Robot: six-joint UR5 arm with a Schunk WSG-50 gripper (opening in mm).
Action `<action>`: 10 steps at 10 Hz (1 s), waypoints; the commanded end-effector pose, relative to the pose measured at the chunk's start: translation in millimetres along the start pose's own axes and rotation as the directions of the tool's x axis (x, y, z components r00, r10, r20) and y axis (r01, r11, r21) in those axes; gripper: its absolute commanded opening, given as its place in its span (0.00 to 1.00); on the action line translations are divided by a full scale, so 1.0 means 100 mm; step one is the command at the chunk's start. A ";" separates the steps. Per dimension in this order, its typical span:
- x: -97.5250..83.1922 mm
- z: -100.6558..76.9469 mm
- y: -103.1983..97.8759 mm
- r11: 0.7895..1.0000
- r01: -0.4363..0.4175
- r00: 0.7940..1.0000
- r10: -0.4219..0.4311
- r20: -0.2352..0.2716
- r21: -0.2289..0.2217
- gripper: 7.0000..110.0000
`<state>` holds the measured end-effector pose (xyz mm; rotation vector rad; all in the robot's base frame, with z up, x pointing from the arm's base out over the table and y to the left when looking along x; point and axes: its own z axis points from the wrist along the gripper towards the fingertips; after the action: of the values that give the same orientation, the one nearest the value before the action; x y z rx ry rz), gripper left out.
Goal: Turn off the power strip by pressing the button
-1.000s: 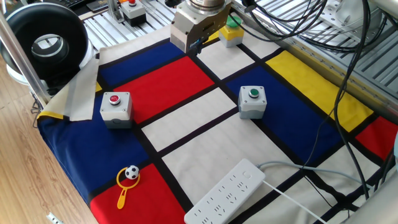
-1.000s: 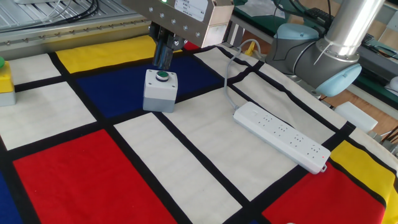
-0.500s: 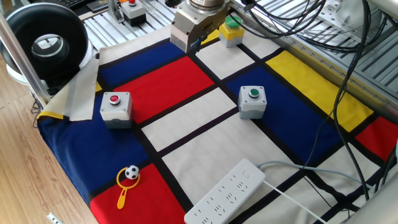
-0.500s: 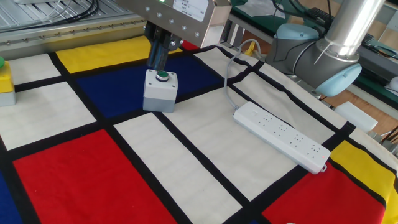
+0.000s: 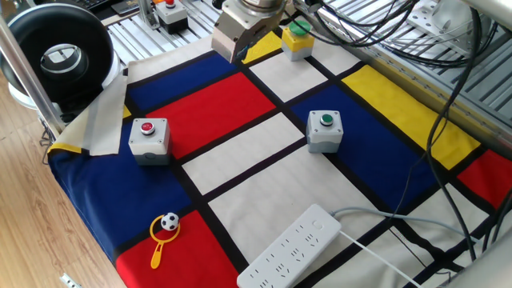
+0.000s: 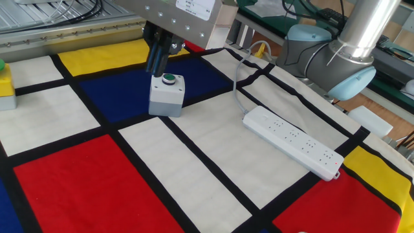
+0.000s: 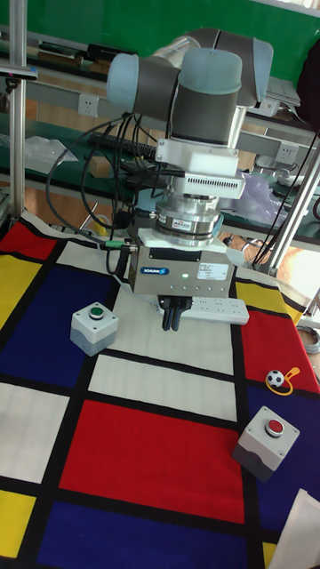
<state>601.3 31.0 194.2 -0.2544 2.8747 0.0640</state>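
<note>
A: Fingers (image 7: 174, 316)?
B: Dark, pointing down, pressed together at the tips in the tall fixed view. The gripper (image 6: 157, 59) hangs upper left of centre, above the cloth, behind the green-button box (image 6: 166, 94).
A: Outward?
B: Grey body, silver wrist, arm upright above.
A: Power strip (image 6: 292, 140)?
B: Right of centre, flat, well apart; its button (image 5: 317, 224) untouched.

Arm (image 7: 209, 84): grey tubular links wearing pale blue joint caps; white finned collar and ribbed metal flange showing beneath; black cables trailing; gripper (image 7: 172, 320) body silver, boxy, bearing a label and dark fingers (image 6: 157, 57)
</note>
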 end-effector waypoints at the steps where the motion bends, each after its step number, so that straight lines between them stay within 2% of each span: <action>1: 0.20 0.10 0.16 0.997 -0.052 0.999 0.051 -0.009 -0.056 0.00; 3: 0.56 0.17 0.18 0.997 -0.074 0.996 0.073 -0.047 -0.020 0.00; 5: 0.82 0.27 0.23 0.996 -0.091 0.995 0.091 -0.041 0.001 0.00; 7: 1.15 0.37 0.21 0.997 -0.071 0.996 0.073 -0.051 0.034 0.00; 9: 1.46 0.48 0.27 0.995 -0.092 0.991 0.095 -0.098 0.036 0.00; 10: 1.62 0.49 0.28 0.993 -0.110 0.982 0.116 -0.149 0.045 0.00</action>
<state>487.8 34.7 123.6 -0.1349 2.9753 0.0212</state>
